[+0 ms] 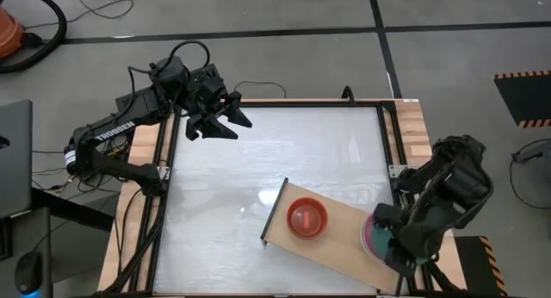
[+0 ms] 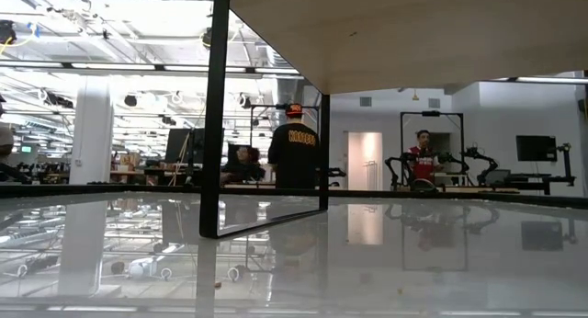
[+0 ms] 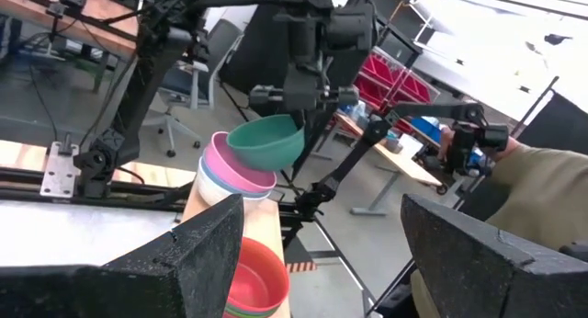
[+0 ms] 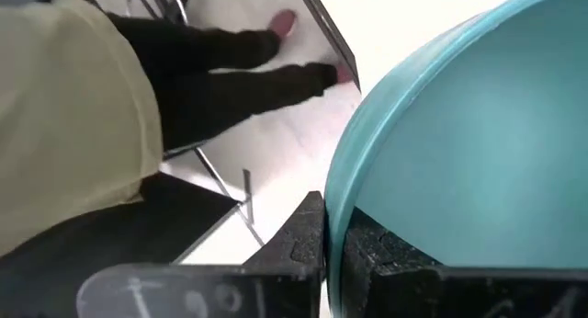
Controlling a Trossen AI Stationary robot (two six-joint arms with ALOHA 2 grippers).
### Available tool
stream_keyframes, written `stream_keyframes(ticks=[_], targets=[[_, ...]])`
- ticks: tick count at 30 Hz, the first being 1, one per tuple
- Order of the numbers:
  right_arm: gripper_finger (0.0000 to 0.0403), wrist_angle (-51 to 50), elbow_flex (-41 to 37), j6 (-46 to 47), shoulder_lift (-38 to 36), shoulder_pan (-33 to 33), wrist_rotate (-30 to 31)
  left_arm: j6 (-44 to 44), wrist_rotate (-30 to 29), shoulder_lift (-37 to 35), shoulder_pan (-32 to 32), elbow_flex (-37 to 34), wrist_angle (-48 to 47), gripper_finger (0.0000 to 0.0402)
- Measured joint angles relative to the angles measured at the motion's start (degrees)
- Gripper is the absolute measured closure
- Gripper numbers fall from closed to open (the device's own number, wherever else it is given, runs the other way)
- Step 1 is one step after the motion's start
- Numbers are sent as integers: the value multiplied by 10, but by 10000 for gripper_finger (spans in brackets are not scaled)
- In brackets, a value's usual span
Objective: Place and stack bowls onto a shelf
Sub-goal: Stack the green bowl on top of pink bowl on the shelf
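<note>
Under the right hand (image 1: 398,246), the pink bowl (image 1: 372,235) shows only partly.

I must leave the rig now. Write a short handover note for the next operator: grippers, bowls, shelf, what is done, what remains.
Right gripper: shut on the teal bowl, holding it tilted just above the pink-topped stack at the shelf's right end.
Left gripper: open, waiting at the table's far left corner.
Done: small-bowl stack, red bowl on top, stands on the shelf.
Left: set the teal bowl onto the pink stack and release.
</note>
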Motion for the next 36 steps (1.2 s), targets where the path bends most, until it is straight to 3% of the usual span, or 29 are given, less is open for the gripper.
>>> stream_keyframes(ticks=[9, 23, 27, 30, 36], targets=[[336, 0, 0, -13, 24, -10, -9, 7, -11, 0, 0, 0, 0, 123], [244, 0, 0, -14, 23, -19, -5, 7, -10, 0, 0, 0, -4, 123], [244, 0, 0, -6, 24, -18, 37, 10, -10, 0, 0, 0, -6, 123], [253, 0, 1, -4, 33, -23, 34, 24, -10, 0, 0, 0, -22, 123], [263, 0, 0, -12, 40, -24, -59, 37, -11, 0, 0, 0, -34, 123]])
